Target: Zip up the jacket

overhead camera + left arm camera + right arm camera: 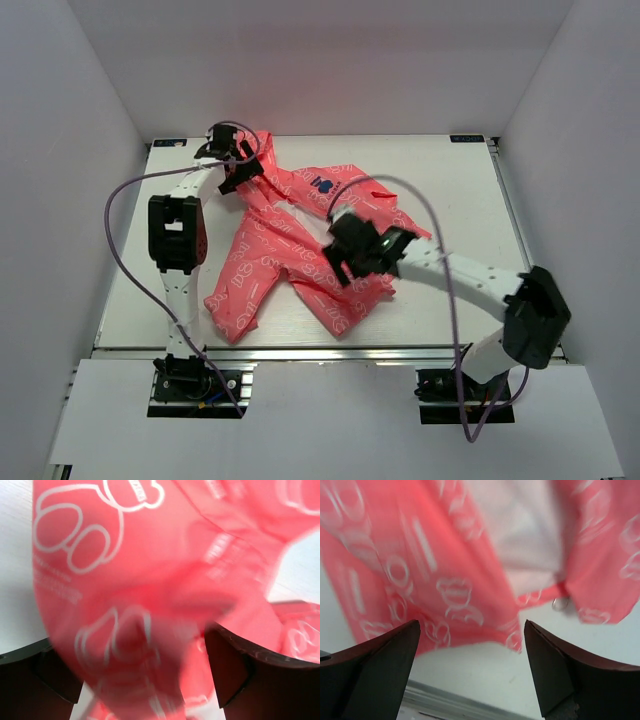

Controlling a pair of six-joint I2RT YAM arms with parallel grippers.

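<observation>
The jacket (270, 250) lies crumpled on the counter (450, 180), left of centre. One end reaches toward the far left corner and two lobes trail toward the near edge. Its dark blue emblem (322, 185) faces up near the far side.

From above, the right tool (345, 255) and its wrist hang over the middle of the garment and cover the front opening there, so the zipper line cannot be traced. From its own camera the right tool (471, 630) stands wide, with bare counter (480, 670) showing in the gap. The jacket's (420, 555) hem lies just beyond the fingertips. White lining (520, 545) shows at a parted edge. Beside it is a small metal ring (560, 603), too blurred to say whether it is the zipper pull.

The left tool (232, 165) sits at the jacket's far-left end. In its own view the left tool (142, 670) is spread wide. Blurred pink fabric (150, 555) drapes through the gap and over part of the left finger. Whether the cloth touches either pad cannot be told.
</observation>
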